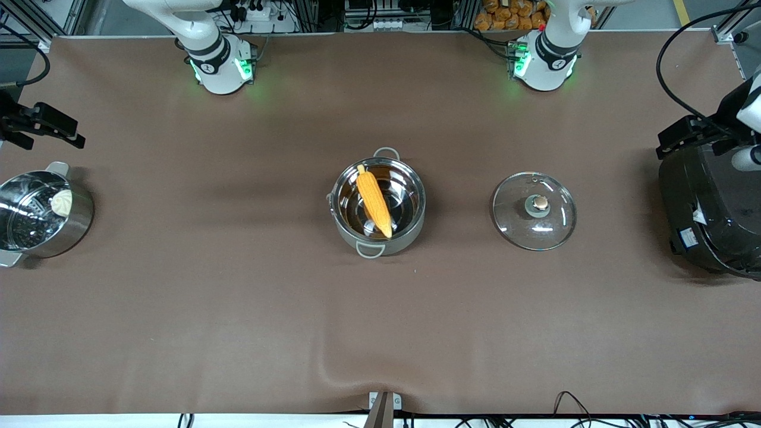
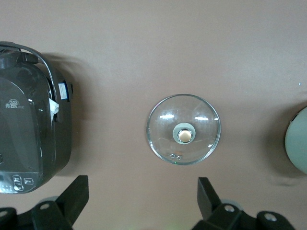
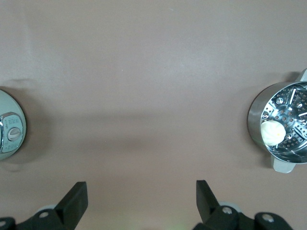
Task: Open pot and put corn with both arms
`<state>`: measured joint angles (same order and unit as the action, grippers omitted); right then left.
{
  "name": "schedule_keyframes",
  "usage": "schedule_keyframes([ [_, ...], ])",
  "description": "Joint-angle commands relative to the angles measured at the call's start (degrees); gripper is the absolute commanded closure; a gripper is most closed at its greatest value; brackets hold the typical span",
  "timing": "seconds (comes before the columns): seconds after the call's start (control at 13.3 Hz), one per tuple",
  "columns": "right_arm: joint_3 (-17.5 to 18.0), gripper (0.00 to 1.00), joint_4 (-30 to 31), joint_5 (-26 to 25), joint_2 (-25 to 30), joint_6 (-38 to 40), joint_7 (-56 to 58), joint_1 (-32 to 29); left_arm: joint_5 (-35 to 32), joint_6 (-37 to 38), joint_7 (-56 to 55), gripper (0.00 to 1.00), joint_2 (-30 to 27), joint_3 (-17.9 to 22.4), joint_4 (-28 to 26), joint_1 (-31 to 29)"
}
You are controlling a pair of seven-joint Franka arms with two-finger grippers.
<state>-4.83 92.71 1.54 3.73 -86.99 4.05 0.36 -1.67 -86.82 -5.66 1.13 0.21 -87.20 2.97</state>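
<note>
Front view: yellow-orange corn cob [image 1: 374,201] lies in lidless shiny steel pot [image 1: 410,229]; clear glass lid [image 1: 533,210] beside it on brown table [image 1: 238,297]; left gripper [image 2: 143,203] and right gripper [image 3: 142,203] both spread, empty.

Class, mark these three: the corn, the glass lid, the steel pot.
corn [image 1: 374,201], front view, middle of the cob.
glass lid [image 1: 534,210], front view, glass beside its knob.
steel pot [image 1: 416,229], front view, outer wall.

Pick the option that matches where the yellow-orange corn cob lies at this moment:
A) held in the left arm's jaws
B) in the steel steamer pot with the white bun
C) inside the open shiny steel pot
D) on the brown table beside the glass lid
C: the yellow-orange corn cob lies slantwise inside the open shiny steel pot, while the clear glass lid with the copper-coloured knob rests on the brown table beside the pot, toward the left arm's end.
</note>
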Motion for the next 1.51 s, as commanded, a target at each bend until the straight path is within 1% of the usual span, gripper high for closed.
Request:
schedule_keyframes([
  [0.0, -0.1, 0.00, 0.5, -1.1, 0.9, -0.1, 0.4, 0.4, 1.1, -0.1, 1.8, 0.00, -0.1, 0.5, 0.7, -0.1],
  [0.23, -0.1, 0.00, 0.5, -1.0, 0.9, -0.1, 0.4, 0.3, 0.6, 0.1, 1.9, 0.00, -0.1, 0.3, 1.8, 0.1],
  [1.43, -0.1, 0.00, 0.6, -1.1, 1.1, -0.2, 0.5, 0.4, 0.8, 1.7, 2.0, 0.00, -0.5, 0.5, 1.8, -1.1],
])
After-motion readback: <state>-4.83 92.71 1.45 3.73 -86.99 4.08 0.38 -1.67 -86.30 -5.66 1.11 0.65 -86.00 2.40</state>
